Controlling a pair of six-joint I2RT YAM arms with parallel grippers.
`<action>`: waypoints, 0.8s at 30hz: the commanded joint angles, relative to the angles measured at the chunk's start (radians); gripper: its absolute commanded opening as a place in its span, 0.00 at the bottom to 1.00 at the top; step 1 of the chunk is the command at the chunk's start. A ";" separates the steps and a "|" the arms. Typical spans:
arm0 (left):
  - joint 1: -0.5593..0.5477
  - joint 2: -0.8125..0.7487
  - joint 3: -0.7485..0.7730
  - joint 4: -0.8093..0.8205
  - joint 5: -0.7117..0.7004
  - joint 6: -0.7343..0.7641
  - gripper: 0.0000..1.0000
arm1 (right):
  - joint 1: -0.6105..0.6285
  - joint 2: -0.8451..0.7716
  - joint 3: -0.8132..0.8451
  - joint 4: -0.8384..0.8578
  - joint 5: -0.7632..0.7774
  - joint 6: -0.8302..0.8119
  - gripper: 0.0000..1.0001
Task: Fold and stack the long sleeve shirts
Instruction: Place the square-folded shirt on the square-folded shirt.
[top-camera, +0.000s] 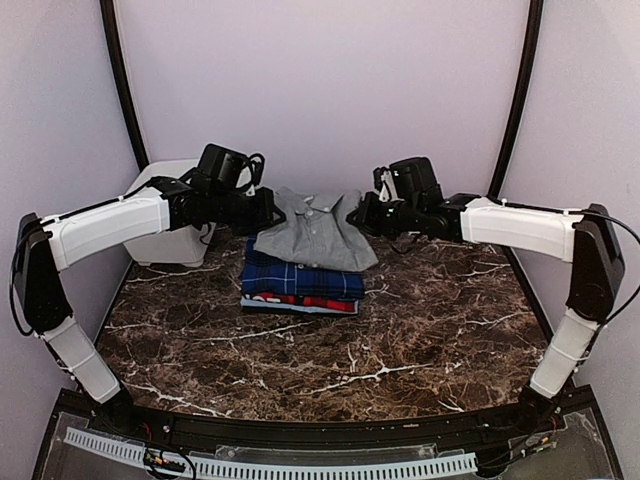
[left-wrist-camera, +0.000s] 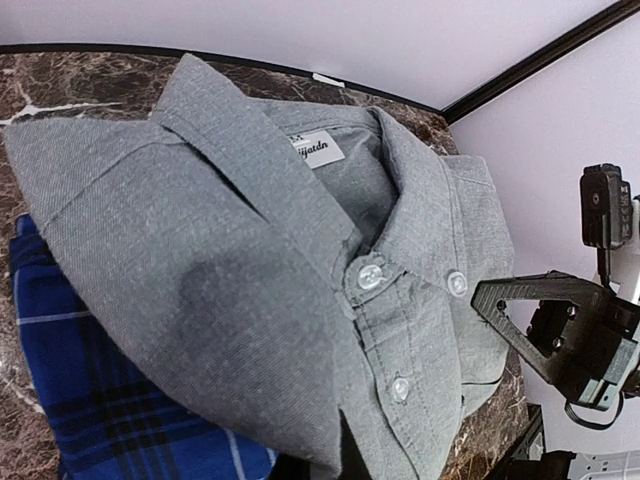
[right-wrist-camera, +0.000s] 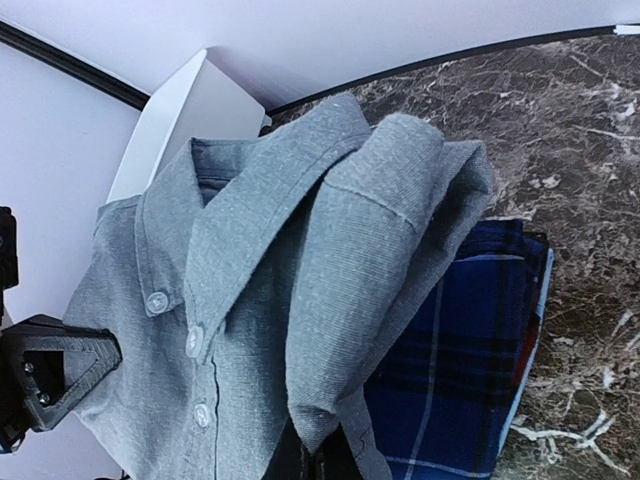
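Observation:
A folded light grey shirt (top-camera: 315, 232) hangs between my two grippers, collar toward the back, over the rear of a stack. My left gripper (top-camera: 268, 210) is shut on its left edge and my right gripper (top-camera: 355, 215) on its right edge. In both wrist views the cloth (left-wrist-camera: 250, 280) (right-wrist-camera: 300, 270) covers my fingertips, which pinch it at the bottom of the frame. The stack has a dark blue plaid shirt (top-camera: 300, 280) (left-wrist-camera: 110, 400) (right-wrist-camera: 470, 350) on top of a folded shirt with red and white edges (top-camera: 300, 301). The grey shirt's near edge overlaps the plaid one.
A white plastic basket (top-camera: 160, 245) (right-wrist-camera: 190, 110) stands at the back left, behind my left arm. The stack rests on the brown marble tabletop (top-camera: 400, 340). Dark posts and pale walls close off the back and sides.

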 joint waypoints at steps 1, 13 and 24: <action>0.055 -0.086 -0.062 -0.003 0.054 0.027 0.00 | 0.034 0.071 0.081 0.051 0.003 0.022 0.00; 0.136 -0.050 -0.175 0.054 0.074 0.023 0.00 | 0.019 0.152 0.078 0.037 0.010 0.003 0.00; 0.192 0.039 -0.239 0.048 0.007 0.040 0.34 | -0.045 0.110 -0.072 0.053 0.001 -0.015 0.32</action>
